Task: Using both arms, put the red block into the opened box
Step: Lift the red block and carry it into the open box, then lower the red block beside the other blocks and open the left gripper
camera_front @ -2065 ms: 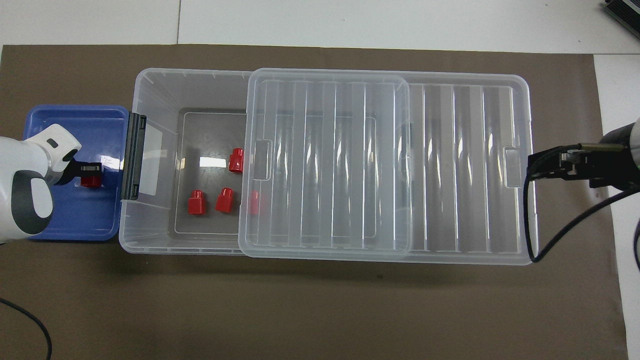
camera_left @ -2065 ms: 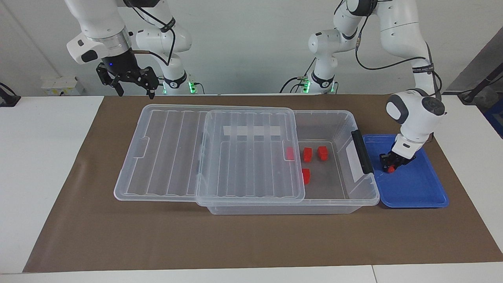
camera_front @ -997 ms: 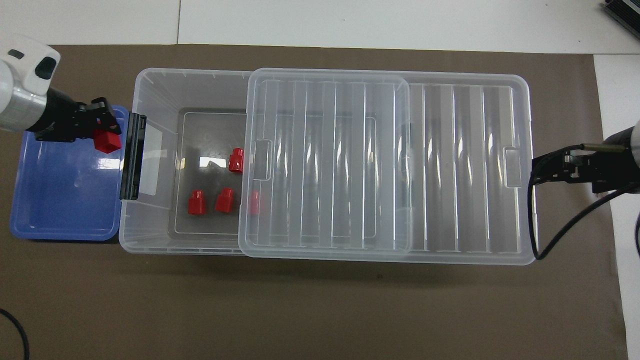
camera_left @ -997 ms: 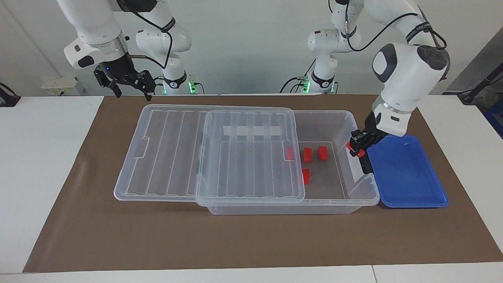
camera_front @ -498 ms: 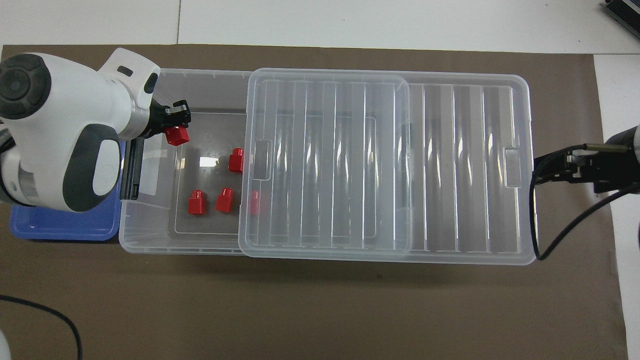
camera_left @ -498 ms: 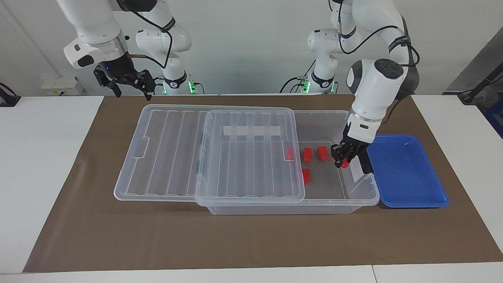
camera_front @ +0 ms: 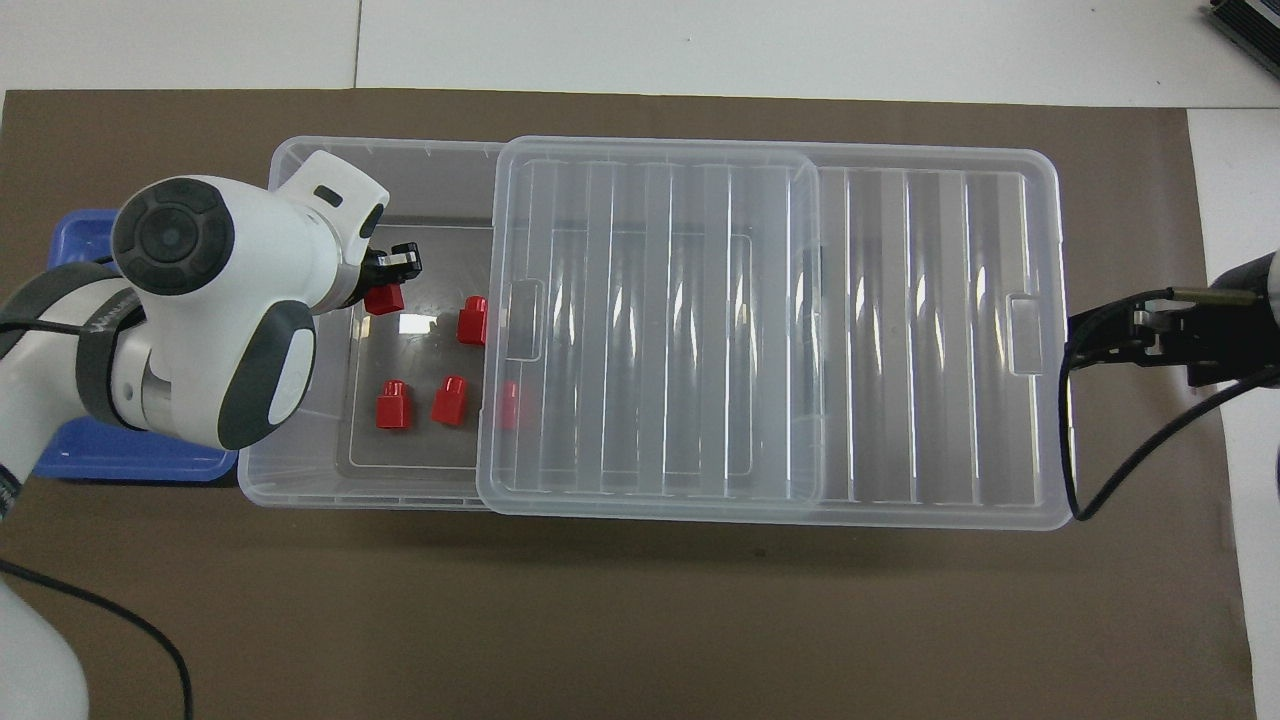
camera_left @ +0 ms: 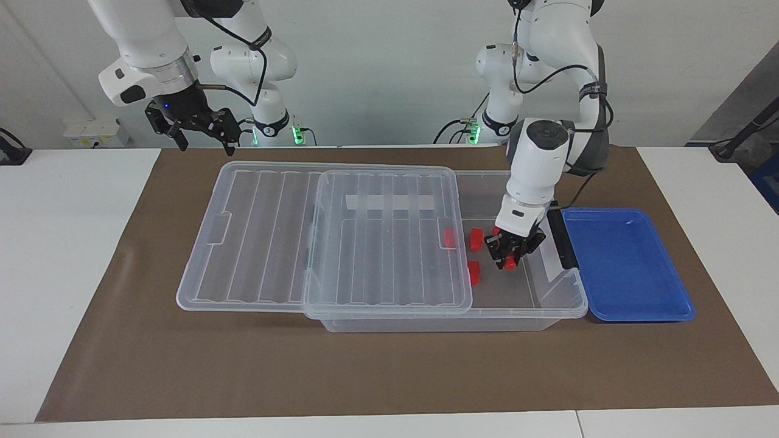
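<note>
My left gripper (camera_left: pixel 510 254) (camera_front: pixel 393 272) is shut on a red block (camera_left: pixel 510 263) (camera_front: pixel 383 298) and hangs over the uncovered part of the clear box (camera_left: pixel 563 295) (camera_front: pixel 300 165), well above its floor. Several more red blocks lie on that floor (camera_left: pixel 476 238) (camera_front: pixel 449 400); one of them shows through the lid's edge (camera_left: pixel 449 237) (camera_front: pixel 508 405). The ribbed clear lid (camera_left: pixel 261 237) (camera_front: pixel 900 330) is slid toward the right arm's end and covers most of the box. My right gripper (camera_left: pixel 207 141) (camera_front: pixel 1100 335) waits open in the air by the lid's outer end.
A blue tray (camera_left: pixel 627 267) (camera_front: pixel 120 455) with nothing in it sits against the box's black clip handle (camera_left: pixel 561 240), at the left arm's end. A brown mat (camera_left: pixel 389 371) (camera_front: pixel 640 620) covers the table under everything.
The left gripper has carried the red block from the box's handle end up and inward. The right arm has held still.
</note>
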Controlling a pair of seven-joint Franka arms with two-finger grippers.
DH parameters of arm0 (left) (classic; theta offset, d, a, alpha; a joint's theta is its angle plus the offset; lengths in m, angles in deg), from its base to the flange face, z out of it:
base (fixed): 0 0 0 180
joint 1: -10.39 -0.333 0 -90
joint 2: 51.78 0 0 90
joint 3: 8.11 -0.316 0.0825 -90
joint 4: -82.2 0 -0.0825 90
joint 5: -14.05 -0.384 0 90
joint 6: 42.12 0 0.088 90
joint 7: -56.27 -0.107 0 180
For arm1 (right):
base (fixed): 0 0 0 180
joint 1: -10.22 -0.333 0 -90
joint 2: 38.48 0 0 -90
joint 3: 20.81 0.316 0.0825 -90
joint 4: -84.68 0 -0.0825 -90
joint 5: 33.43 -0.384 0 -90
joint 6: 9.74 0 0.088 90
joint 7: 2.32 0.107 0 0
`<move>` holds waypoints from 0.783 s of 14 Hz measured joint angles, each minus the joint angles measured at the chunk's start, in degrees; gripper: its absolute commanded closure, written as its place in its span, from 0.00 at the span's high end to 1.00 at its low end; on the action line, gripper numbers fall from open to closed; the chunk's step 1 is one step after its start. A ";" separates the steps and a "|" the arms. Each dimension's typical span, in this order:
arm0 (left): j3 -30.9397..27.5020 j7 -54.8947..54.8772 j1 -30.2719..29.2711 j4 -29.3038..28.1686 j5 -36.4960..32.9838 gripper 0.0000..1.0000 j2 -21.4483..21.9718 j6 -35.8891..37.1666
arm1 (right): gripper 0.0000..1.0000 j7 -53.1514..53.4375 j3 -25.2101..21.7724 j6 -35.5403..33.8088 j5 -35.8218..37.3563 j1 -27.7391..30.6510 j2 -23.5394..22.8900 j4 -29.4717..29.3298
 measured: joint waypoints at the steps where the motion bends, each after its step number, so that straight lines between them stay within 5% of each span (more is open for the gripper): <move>1: -0.06 0.20 0.04 -1.15 -0.01 0.00 -1.50 -3.63 | 1.00 0.00 0.00 0.00 0.00 0.00 0.00 0.00; 4: -0.33 0.32 0.04 -2.02 -0.71 0.00 -5.33 -8.85 | 1.00 0.00 0.00 0.00 0.00 0.00 0.00 0.00; 11: -1.03 0.32 -0.53 -1.98 -5.96 0.00 -5.54 -8.78 | 1.00 0.00 0.00 0.00 0.00 0.00 0.00 0.00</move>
